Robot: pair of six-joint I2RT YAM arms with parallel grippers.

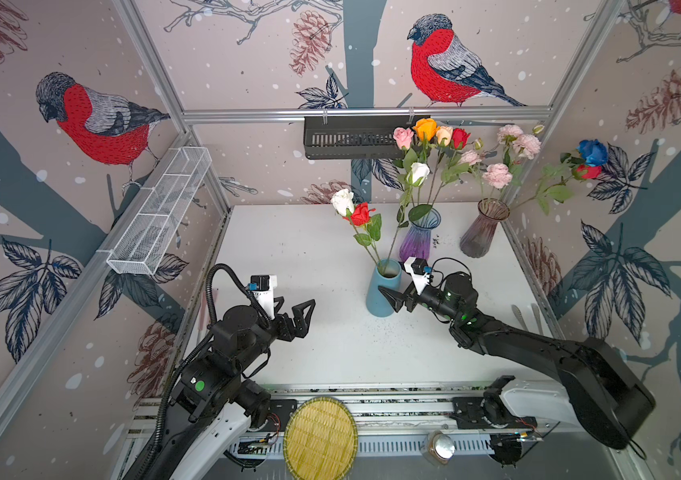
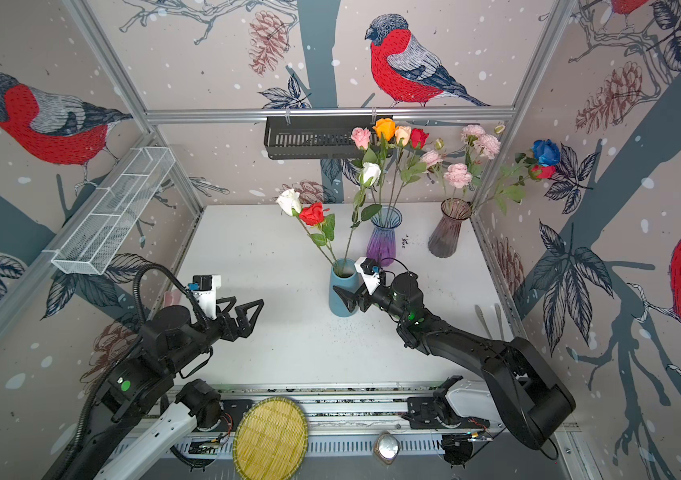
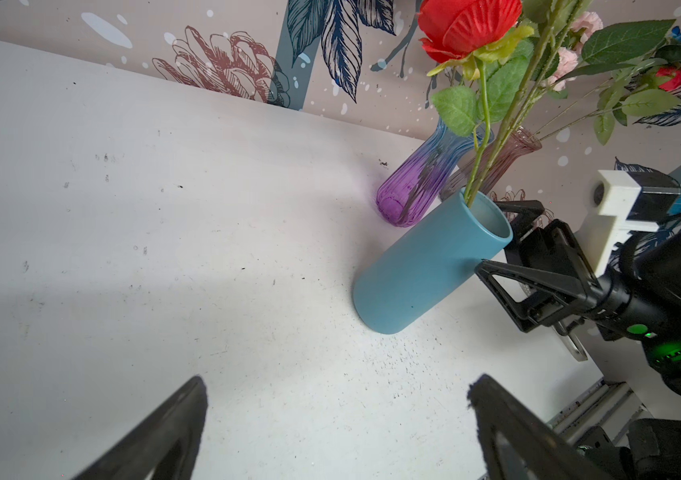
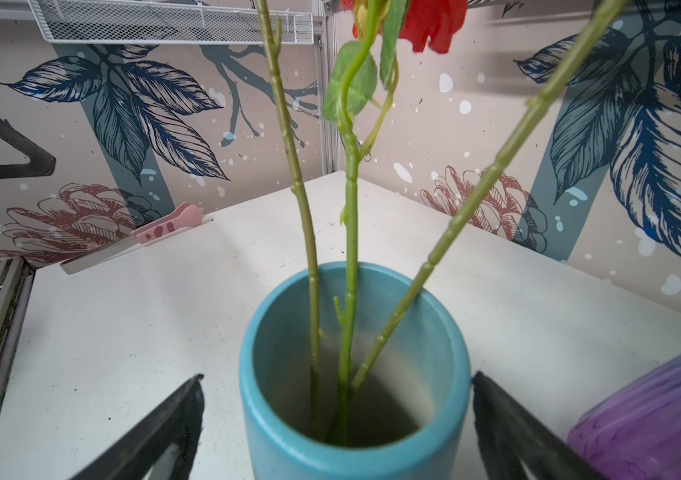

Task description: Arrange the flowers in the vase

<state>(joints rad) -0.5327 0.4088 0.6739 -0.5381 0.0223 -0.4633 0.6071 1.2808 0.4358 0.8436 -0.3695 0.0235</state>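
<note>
The right pincer [image 4: 337, 375] gapes empty astride the vase [image 4: 280, 436], whose flowers [image 4: 430, 20] look light and wiry, best pinched on bare stem [image 4: 349, 249] just ahead.

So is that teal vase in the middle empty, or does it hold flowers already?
It holds flowers: three green stems stand inside the teal vase, and a red rose and a white rose rise from it.

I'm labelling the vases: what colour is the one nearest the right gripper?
The vase is plain teal blue, shown best in the right wrist view.
</note>
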